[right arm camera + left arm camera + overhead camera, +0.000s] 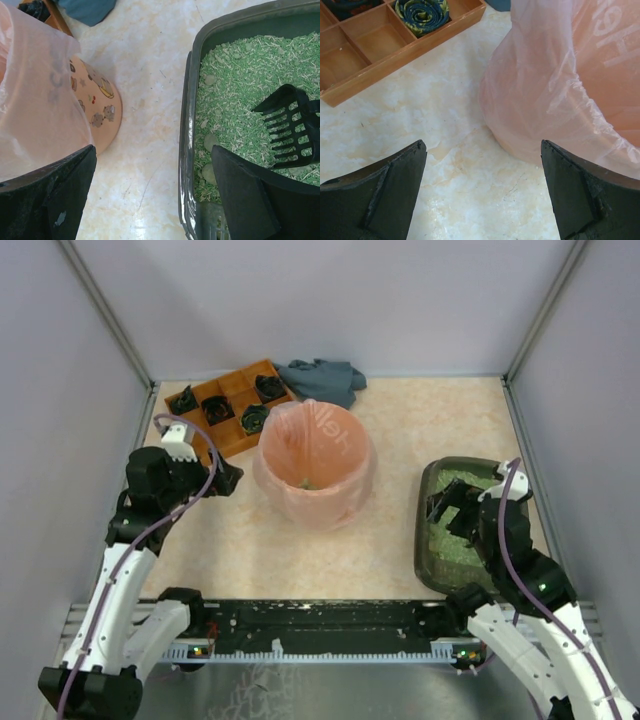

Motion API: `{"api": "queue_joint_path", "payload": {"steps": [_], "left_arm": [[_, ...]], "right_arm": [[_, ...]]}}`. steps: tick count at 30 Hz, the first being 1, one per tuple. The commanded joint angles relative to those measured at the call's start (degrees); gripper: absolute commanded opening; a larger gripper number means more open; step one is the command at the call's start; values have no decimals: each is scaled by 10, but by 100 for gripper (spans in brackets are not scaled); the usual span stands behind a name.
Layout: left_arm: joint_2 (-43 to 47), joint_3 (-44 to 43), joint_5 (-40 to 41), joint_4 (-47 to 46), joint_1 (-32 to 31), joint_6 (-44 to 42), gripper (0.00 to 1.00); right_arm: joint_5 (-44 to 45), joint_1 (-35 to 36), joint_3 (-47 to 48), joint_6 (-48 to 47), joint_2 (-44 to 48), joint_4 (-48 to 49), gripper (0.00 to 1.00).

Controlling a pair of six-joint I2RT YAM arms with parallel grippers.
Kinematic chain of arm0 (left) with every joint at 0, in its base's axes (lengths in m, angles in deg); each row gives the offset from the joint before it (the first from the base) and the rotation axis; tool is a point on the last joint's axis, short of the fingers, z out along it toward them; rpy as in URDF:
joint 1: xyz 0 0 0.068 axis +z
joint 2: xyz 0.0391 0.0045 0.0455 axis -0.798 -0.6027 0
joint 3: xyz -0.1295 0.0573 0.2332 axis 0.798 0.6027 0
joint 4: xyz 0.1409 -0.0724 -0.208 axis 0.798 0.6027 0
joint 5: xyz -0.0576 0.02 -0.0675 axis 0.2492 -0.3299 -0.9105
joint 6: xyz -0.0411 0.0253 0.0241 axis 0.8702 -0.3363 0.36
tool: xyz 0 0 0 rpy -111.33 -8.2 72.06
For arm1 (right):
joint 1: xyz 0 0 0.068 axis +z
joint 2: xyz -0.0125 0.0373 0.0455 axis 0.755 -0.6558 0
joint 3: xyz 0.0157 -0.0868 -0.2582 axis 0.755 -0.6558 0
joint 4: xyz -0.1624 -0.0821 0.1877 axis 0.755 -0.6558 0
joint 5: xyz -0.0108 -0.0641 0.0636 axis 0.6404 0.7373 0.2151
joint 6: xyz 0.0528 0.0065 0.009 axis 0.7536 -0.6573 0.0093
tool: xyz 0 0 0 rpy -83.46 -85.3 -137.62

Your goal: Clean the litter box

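The litter box (437, 472) is a dark grey-green tray at the right of the table, filled with pale green granules (235, 75). Several grey lumps (210, 142) lie in the granules near its left wall (187, 150). A black slotted scoop (290, 127) rests on the granules. My right gripper (152, 150) hovers open over the box's left rim, one finger over the table and one over the granules; in the top view the right gripper (452, 508) sits above the box. My left gripper (482, 145) is open over bare table beside the pink bin (560, 75), holding nothing.
The round pink-bagged bin (300, 505) stands mid-table between the arms. An orange compartmented tray (236, 436) with dark rolled items (422, 10) sits at the back left. A blue-grey cloth (322, 380) lies behind the bin. Grey walls enclose the table.
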Motion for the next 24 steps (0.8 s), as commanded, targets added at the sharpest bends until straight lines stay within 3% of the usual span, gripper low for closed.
{"api": "queue_joint_path", "payload": {"steps": [1,7,14,16,19,24], "left_arm": [[0,-33,-38,-26,-2,-6,100],[-56,-91,-118,-54,-3,27,100],[-126,-162,-122,-56,-26,33,98],[-160,-192,-102,-34,-55,18,96],[-201,-237,-8,21,-99,-9,93],[-260,-290,49,95,-111,-28,88]], "right_arm": [[13,-2,32,25,-11,-15,96],[-7,-2,14,45,-15,-12,96],[-22,-2,-11,53,-11,5,95],[-27,-2,-15,53,-10,8,95],[-28,-2,-15,50,-12,8,95],[-30,-2,-13,49,-9,9,95]]}}
